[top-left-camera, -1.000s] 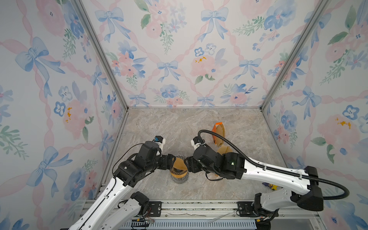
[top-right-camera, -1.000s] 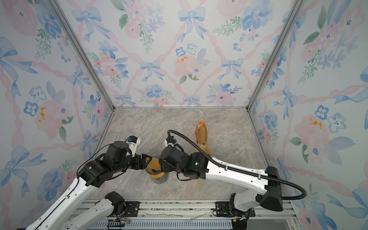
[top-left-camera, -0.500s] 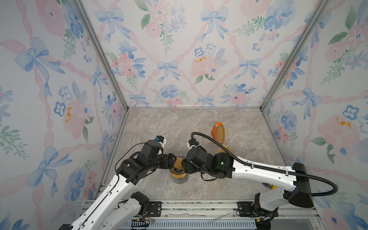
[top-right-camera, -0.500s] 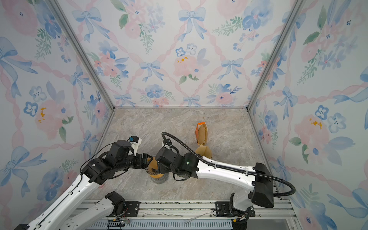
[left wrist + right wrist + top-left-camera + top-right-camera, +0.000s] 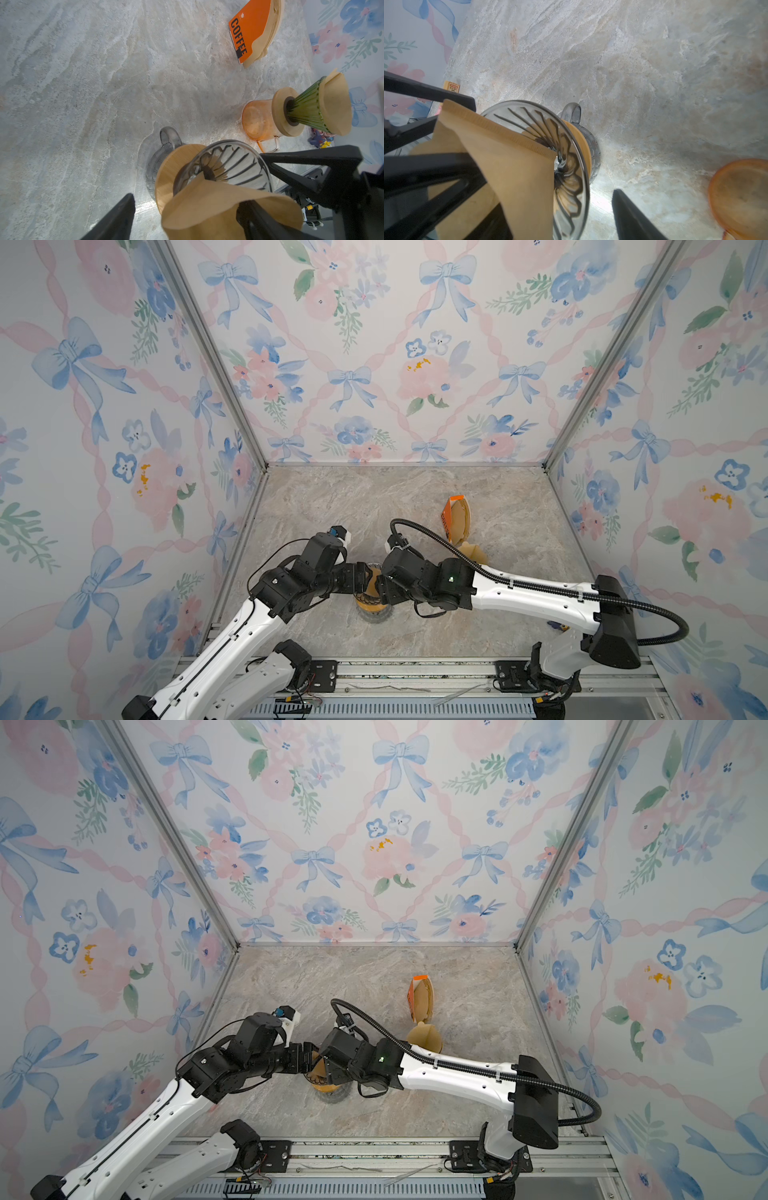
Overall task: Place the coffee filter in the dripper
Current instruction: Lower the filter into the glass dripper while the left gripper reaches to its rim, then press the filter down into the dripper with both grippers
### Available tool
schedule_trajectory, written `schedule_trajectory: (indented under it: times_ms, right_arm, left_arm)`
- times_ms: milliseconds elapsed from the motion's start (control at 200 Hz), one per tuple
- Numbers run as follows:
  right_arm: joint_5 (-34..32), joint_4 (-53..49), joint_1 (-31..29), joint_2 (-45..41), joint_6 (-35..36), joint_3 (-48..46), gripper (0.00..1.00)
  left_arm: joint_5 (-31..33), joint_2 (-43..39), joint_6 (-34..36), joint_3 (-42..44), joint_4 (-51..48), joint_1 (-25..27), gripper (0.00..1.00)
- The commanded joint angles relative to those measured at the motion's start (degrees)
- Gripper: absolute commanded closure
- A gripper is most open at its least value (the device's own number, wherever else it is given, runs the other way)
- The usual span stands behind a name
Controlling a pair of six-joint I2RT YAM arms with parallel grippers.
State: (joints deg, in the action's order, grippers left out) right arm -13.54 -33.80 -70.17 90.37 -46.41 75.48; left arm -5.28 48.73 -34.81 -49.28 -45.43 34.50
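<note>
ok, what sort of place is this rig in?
Probably a lab test cell, not a real kitchen: wallpaper panels on a metal frame, a marble-look tabletop, and the left arm and right arm mounted on a rail.

Dripper (image 5: 368,604): largely covered in both top views.
Orange carafe (image 5: 741,199): cropped at right wrist view's edge.
Small figure (image 5: 319,138): too tiny to identify.

Bright, soft light from above, faint shadows. My wrist views catch glare on the table (image 5: 600,202) and blur close up.
</note>
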Motion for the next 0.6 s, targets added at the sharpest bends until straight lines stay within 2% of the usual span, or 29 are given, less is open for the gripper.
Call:
schedule_trajectory:
  times_ms: [0,595]
  right_arm:
    - [1.14,-0.89,1.21,1.03,0.22,1.36,0.27]
    - [3.92,-0.91,2.96,2.8,-0.13,0.63,0.24]
  left_arm:
    - [1.57,0.77,-1.64,0.67,-0.79,1.19,0.19]
    - [3.73,5.1,-3.96,0.75,-0.76,2.94,0.18]
